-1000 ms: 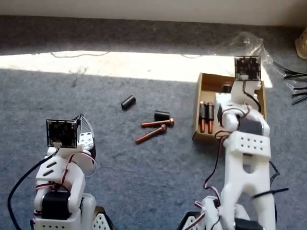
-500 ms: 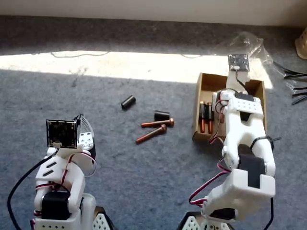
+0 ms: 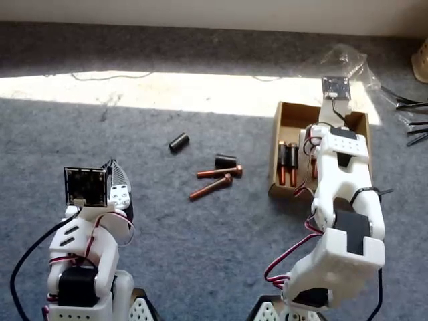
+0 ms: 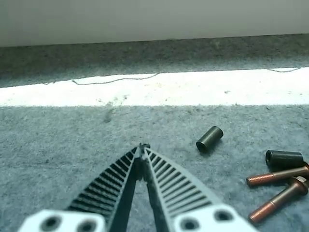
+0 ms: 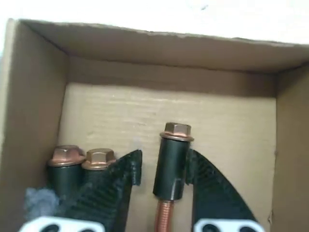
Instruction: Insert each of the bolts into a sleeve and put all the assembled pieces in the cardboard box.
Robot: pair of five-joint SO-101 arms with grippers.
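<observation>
Over the last second the right arm went from a raised pose over the box to a low one inside it. Across the last half second it hardly shifted. Reading: the drop-off of a third assembled piece is at or near its end. The right gripper sits low inside the box with its jaws parted wider than the piece. The sleeve of the piece touches one jaw, and a clear gap shows on the other side, so it looks let go rather than clamped. I cannot tell for certain whether the piece rests fully on the box floor. Two finished pieces lie side by side by the box's left wall, just left of the new one. Left of the box, two bare bolts lie on the carpet, with one sleeve touching the far bolt. A second sleeve lies farther left and apart. That leaves two assemblies to make, so the task is about three fifths done. The left gripper is unmoved at near left, with its jaws closed tip to tip on nothing.
</observation>
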